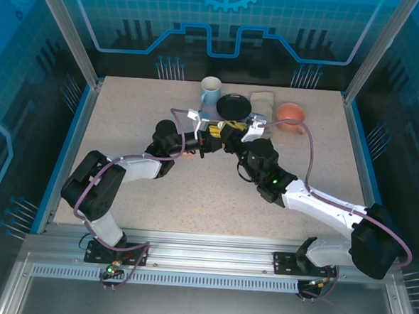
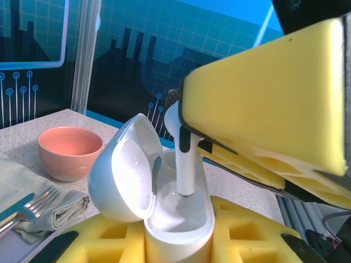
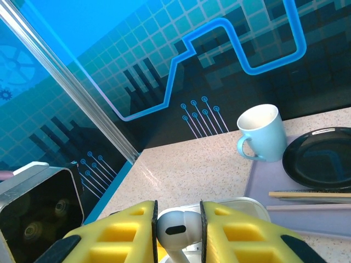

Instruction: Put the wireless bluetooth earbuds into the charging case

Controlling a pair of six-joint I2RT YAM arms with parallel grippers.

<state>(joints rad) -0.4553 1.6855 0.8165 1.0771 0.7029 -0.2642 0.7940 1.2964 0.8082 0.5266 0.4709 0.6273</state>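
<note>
The left gripper [image 2: 178,244] is clamped on the white charging case [image 2: 181,216], holding it upright with its lid [image 2: 123,175] tipped back toward 9 o'clock so the socket is exposed. From 2 o'clock, the right gripper [image 3: 178,224] pinches a white earbud [image 2: 185,164] stem-down, its tip at the socket mouth.

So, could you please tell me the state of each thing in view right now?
case: upright, lid open.
earbud: stem down, tip inside the case.
left gripper: shut on the case.
right gripper: shut on the earbud.
mug: upright, looks empty.
bowl: upright, looks empty.
plate: flat, bare.
</note>
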